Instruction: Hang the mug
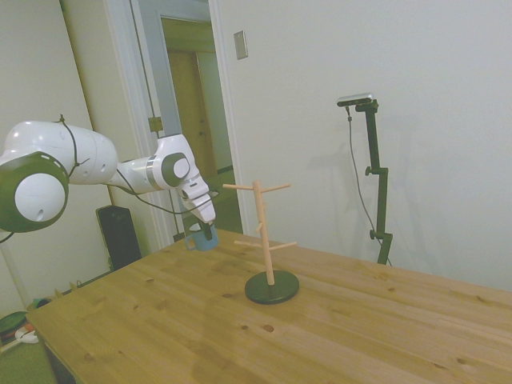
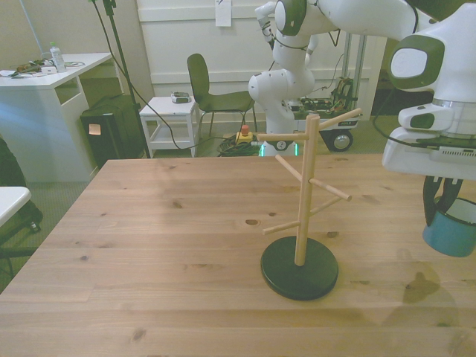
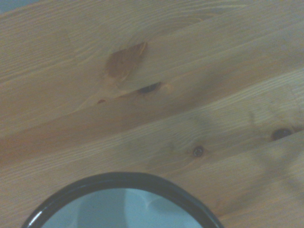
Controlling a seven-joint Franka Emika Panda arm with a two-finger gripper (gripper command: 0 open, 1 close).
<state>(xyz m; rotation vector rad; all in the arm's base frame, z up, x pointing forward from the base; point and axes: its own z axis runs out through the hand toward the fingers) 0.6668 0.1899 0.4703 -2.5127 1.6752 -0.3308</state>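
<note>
The light-blue mug (image 2: 451,233) with a dark rim hangs a little above the table at the front view's right, its shadow on the wood below it. My gripper (image 2: 440,206) is shut on its rim from above. In the side view the mug (image 1: 206,238) and gripper (image 1: 199,228) are near the table's far edge, left of the wooden peg stand (image 1: 267,238). The stand (image 2: 305,195) is upright on a dark round base (image 2: 299,270), its pegs bare. The wrist view shows the mug's dark rim (image 3: 123,178) and white inside over the wood.
The wooden table (image 2: 163,245) spreads wide to the front view's left of the stand. Behind the table are a chair (image 2: 208,89), a small white cart (image 2: 169,119), a black box (image 2: 111,134) and a white desk (image 2: 44,74).
</note>
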